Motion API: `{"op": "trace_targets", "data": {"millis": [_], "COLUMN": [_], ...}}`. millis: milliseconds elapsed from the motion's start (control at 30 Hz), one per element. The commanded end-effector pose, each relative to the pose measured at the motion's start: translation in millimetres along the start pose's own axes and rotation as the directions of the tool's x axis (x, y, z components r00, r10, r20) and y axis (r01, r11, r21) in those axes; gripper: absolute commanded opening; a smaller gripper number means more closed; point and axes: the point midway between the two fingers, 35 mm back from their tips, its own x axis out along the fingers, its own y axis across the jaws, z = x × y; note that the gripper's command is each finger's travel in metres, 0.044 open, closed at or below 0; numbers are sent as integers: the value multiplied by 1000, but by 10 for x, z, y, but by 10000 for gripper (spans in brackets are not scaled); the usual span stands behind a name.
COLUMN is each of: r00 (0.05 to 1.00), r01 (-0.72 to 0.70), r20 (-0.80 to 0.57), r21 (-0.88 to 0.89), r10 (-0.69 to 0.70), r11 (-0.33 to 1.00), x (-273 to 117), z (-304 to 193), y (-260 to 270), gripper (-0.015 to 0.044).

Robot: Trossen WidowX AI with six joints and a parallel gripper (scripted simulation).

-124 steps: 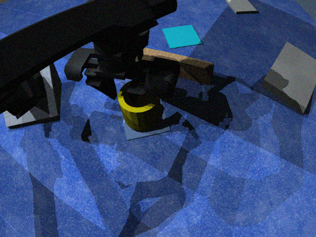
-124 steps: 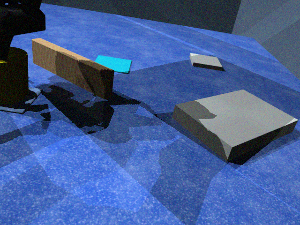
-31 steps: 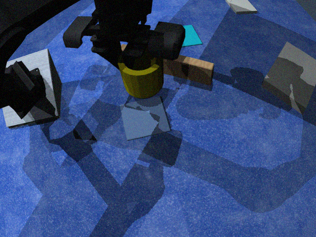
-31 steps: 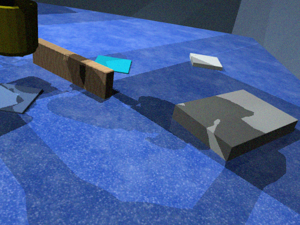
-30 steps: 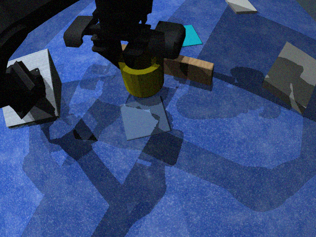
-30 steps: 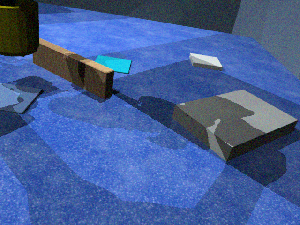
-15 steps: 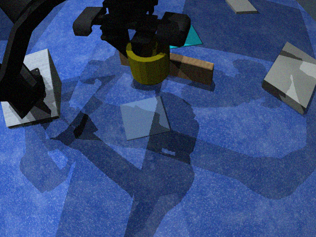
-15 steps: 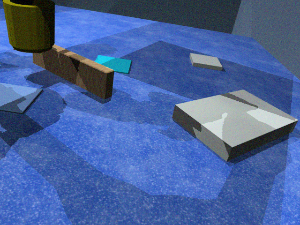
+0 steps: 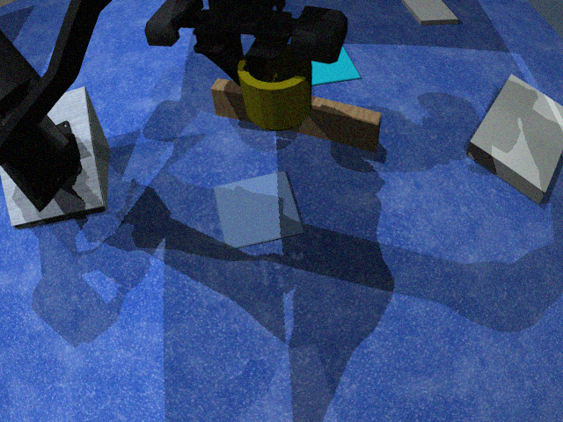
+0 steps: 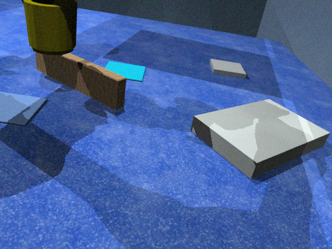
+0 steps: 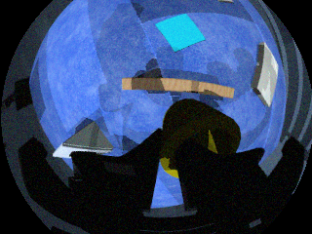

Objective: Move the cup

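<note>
Blue desk [image 9: 445, 204] [image 10: 150, 166] [image 11: 68, 63], wooden bar between the two pads, cup held up at it

Patchy shadows cross the speckled blue surface, with dark grey walls behind. A long wooden bar [image 9: 350, 122] [image 10: 99, 83] [image 11: 177, 85] stands on its narrow edge between the pale blue pad [image 9: 254, 211] [image 10: 16, 108] and the cyan pad [image 9: 333, 70] [image 10: 127, 70] [image 11: 180, 32], a low barrier across the way from one to the other. Off past one end of the bar lies a thick grey block [image 9: 518, 136] [image 10: 260, 131] [image 11: 266, 75]; a smaller pale slab [image 9: 432, 10] [image 10: 227, 67] lies farther off. On the opposite side, a silvery block [image 9: 95, 149] [image 11: 88, 137] is partly hidden by a black arm part in the top view.

The yellow cup [image 9: 276, 104] [image 10: 51, 29] [image 11: 200, 122] is in the grasp of the black gripper [image 11: 167, 132], raised off the desk near the bar's one end. Its mouth faces up and its long axis runs close to vertical; a slight lean cannot be ruled out. Whether it touches the bar is unclear. Its inside is too dark to make out the marbles.
</note>
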Motion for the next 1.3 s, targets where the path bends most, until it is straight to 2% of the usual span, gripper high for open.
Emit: {"op": "trace_targets", "data": {"millis": [0,1267], "r00": [1000,1000], "r01": [0,0], "r20": [7,10], "r21": [4,6], "r10": [0,0], "r11": [1000,1000], "x": [-14,-38], "z": [82,787], "y": [-4,-54], "gripper": [0,0]}}
